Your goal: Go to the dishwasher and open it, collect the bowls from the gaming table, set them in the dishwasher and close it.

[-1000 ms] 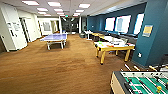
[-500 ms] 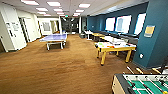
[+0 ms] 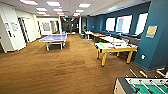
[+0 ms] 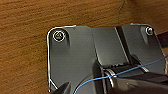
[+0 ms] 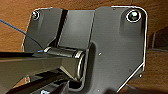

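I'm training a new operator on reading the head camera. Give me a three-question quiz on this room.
1. True or false: the blue table-tennis table stands left of the yellow-legged table.
2. What shows at the lower right corner? A) a sofa B) a table-football table C) a dishwasher
3. Fill in: the floor looks like ____.

Key: 1 true; 2 B; 3 wood.

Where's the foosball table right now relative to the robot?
In the head view the foosball table sits at the bottom right corner, close in front of the robot on its right, just this side of the dark teal wall and nearer than the yellow-legged table.
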You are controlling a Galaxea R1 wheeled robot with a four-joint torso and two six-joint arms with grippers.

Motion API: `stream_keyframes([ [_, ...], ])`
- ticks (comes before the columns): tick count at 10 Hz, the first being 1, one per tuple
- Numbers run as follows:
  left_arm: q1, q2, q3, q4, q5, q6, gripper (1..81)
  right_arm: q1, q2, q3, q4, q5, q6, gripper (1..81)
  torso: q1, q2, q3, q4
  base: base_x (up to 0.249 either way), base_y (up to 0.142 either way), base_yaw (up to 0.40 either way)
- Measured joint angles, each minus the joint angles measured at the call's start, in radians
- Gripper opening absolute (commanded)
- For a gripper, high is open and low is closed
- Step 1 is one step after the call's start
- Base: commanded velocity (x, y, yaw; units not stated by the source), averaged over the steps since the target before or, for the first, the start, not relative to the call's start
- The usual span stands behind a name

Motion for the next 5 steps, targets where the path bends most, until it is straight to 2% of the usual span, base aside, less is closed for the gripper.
stream_keyframes([
  [5,-0.001,0.000,0.000,0.000,0.000,0.000,81.1,-0.002,0.000,0.000,0.000,0.000,0.000,81.1,0.000,0.000,0.000,0.000,0.150,0.000,0.000],
])
